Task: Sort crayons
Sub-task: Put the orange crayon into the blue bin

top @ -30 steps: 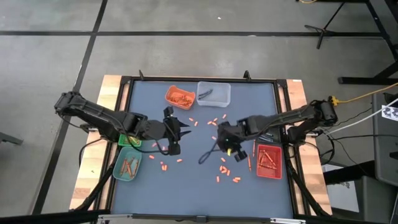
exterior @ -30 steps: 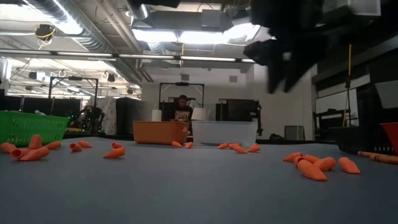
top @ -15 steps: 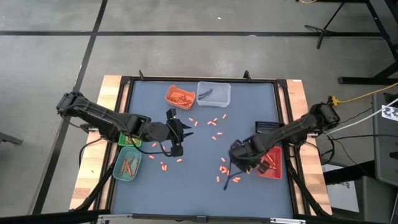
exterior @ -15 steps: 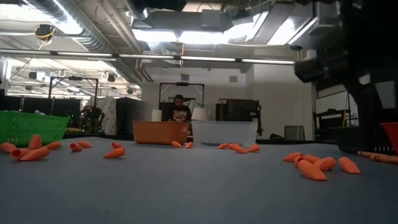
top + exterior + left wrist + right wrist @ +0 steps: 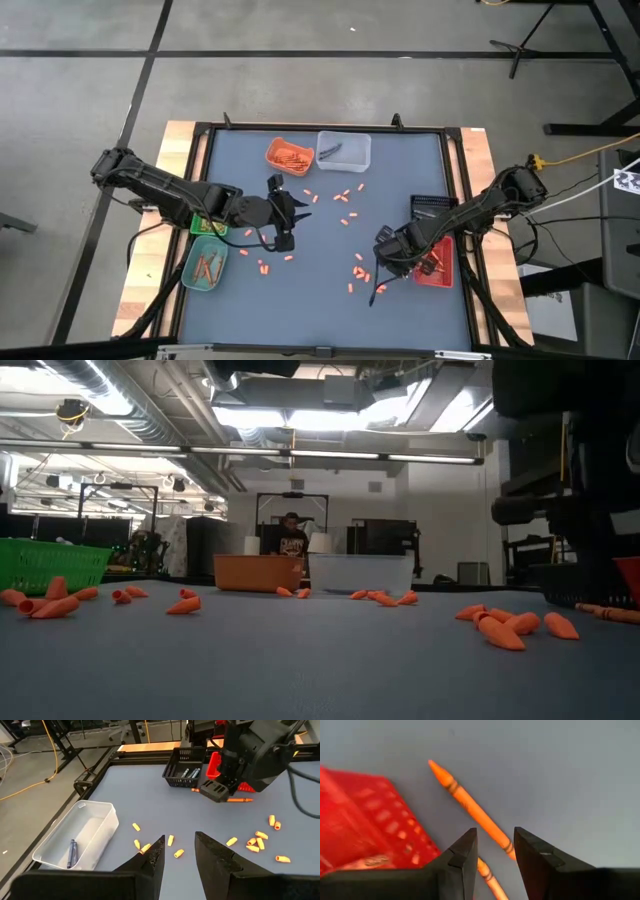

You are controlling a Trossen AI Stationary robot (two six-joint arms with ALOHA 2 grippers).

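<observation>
Short, hollow orange pieces lie scattered across the middle of the dark blue-grey tabletop [image 5: 240,160], with a second cluster toward the right arm's side and two whole orange crayons [image 5: 470,809] lying flat just beside the red tray [image 5: 365,820]. The right gripper [image 5: 492,847] hangs directly over those crayons, its fingers parted narrowly and empty, the sticks showing in the gap between them. The left gripper [image 5: 177,857] waits above the scattered pieces near mid-table, its fingers likewise apart and holding nothing. Each crayon is judged light, stiff and brittle: a tapered waxy tip, a paper-wrapped cylindrical barrel banded in black. The round barrel is likely to roll or slip, so the surest hold appears to be across the wrapped mid-barrel, with the pinch kept gentle enough not to snap it. The small pieces are hollow, stubby cones and offer far less to grip. Receiving containers differ in make: a perforated red tray, a black mesh basket [image 5: 185,765] holding blue sticks, a clear smooth-walled bin [image 5: 75,835] with two dark crayons, an orange tray [image 5: 288,155], and green trays [image 5: 205,268] by the left arm.
</observation>
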